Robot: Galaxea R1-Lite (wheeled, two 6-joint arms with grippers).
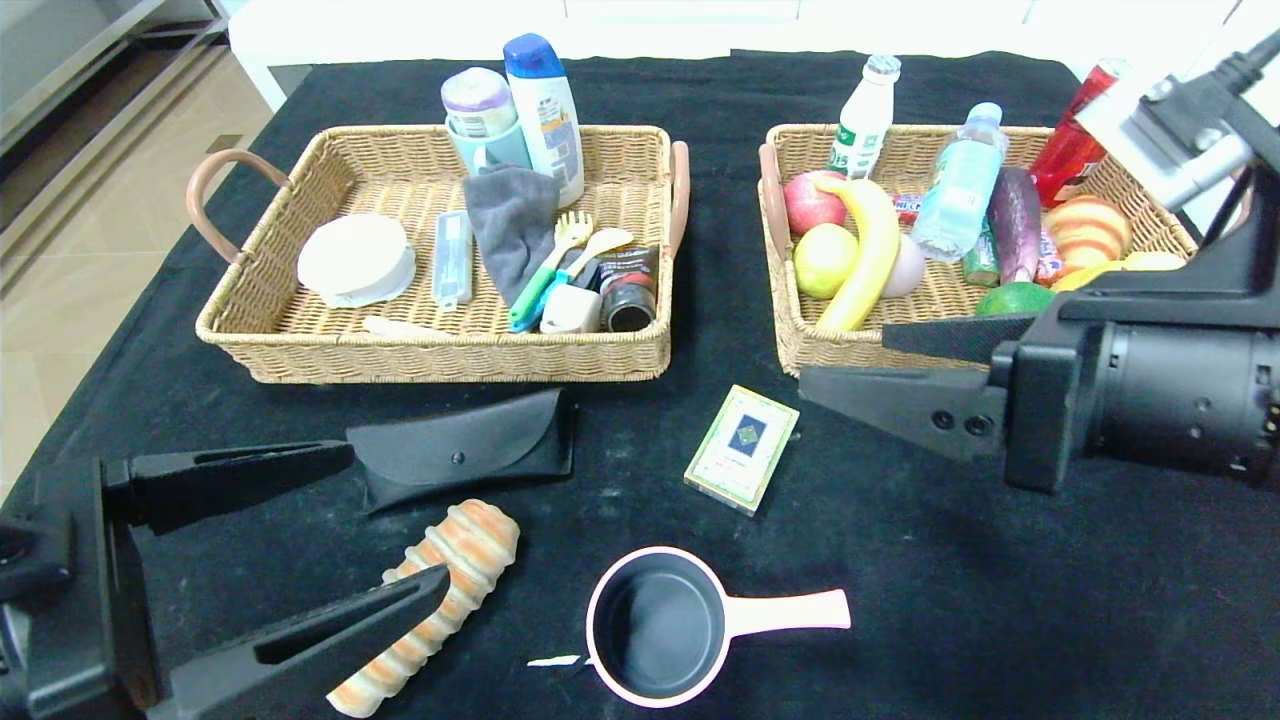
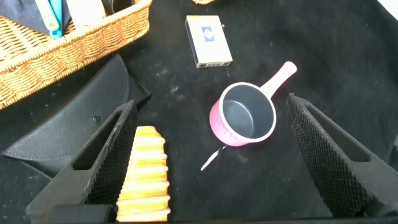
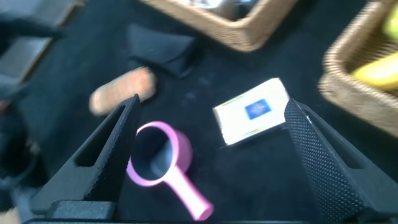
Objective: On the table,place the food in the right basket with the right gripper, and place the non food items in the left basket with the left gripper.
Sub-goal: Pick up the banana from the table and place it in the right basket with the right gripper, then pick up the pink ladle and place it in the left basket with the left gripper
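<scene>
Left gripper [image 1: 395,525] at lower left, jaws wide apart; right gripper [image 1: 845,365] at right, jaws spread, empty.

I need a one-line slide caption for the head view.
Open right gripper hovers near right wicker basket; striped bread roll lies on black table.

You've got two baskets side by side at the back of the tabletop [image 1: 950,600]. Banana [image 1: 868,255] and water bottle [image 1: 958,185] lie in the right basket [image 1: 850,345]. In front of the left basket [image 1: 450,355] sits the glasses case [image 1: 465,450], the bread roll [image 1: 440,600] nearer you, the saucepan [image 1: 665,625] to its right, the card box [image 1: 742,448] behind that.
</scene>
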